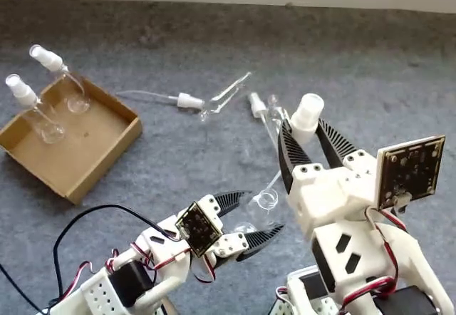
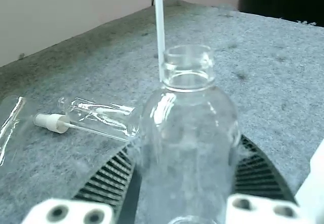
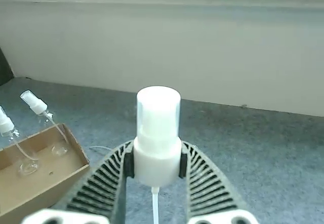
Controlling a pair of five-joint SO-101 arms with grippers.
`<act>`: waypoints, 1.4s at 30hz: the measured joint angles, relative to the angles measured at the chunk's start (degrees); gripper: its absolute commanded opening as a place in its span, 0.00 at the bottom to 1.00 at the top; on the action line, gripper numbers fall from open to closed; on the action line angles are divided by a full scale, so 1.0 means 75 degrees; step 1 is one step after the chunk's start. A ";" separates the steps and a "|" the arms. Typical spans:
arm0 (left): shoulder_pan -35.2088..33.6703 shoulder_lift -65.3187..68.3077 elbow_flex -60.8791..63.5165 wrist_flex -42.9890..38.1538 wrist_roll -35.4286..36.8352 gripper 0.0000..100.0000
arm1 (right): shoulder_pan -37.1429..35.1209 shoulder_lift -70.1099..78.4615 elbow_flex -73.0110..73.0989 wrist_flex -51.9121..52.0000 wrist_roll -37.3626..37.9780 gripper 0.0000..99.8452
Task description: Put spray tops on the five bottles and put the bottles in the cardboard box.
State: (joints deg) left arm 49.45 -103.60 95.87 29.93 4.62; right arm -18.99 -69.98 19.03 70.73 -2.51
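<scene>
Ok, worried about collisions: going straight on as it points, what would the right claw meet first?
Likely nothing near: beyond the spray top in the right claw, the way looks free over the carpet to the far wall.

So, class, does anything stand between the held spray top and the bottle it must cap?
Nothing visible does: only the tube of the spray top runs down toward the open bottle in the left gripper.

Held bottle (image 2: 187,148) base cut off by frame edge. White tube (image 2: 160,31) above bottle neck runs out of frame; tip inside or behind neck, unclear. Glass piece (image 2: 11,117) beyond bottle cropped, kind unclear. Cardboard box (image 3: 43,183) partly cropped.
</scene>
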 measured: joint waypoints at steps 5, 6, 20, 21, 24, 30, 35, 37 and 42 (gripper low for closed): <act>-0.0012 0.0000 0.0000 0.0000 0.0000 0.12 | -0.0012 0.0000 -0.0234 -0.0117 0.0399 0.01; -0.0012 0.0000 0.0000 0.0012 0.0000 0.12 | 0.0000 0.0000 -0.0340 -0.0117 0.0434 0.01; 0.0035 0.0000 0.0000 0.0141 0.0000 0.12 | 0.0035 -0.0059 -0.0715 0.0176 0.0481 0.01; 0.0023 0.0000 0.0000 0.0141 0.0000 0.12 | 0.0023 -0.0059 -0.0715 0.0246 0.0481 0.01; 0.0023 0.0000 0.0000 0.0141 0.0000 0.12 | 0.0012 -0.0059 -0.0715 0.0305 0.0270 0.01; 0.0023 0.0000 0.0000 0.0141 0.0000 0.12 | -0.0223 -0.0059 -0.0715 0.0352 0.0047 0.01; 0.0023 0.0000 0.0000 0.0141 0.0000 0.12 | -0.1078 -0.0059 -0.0715 0.0891 0.0012 0.01; 0.0023 0.0000 0.0000 0.0141 0.0000 0.12 | -0.1172 -0.0059 -0.0715 0.0961 0.0012 0.01; 0.0023 0.0000 0.0000 0.0141 0.0000 0.12 | -0.1207 -0.0059 -0.0715 0.0973 0.0012 0.01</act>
State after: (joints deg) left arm 49.63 -103.60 95.87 30.99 4.62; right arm -28.04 -70.42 13.67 78.02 -2.42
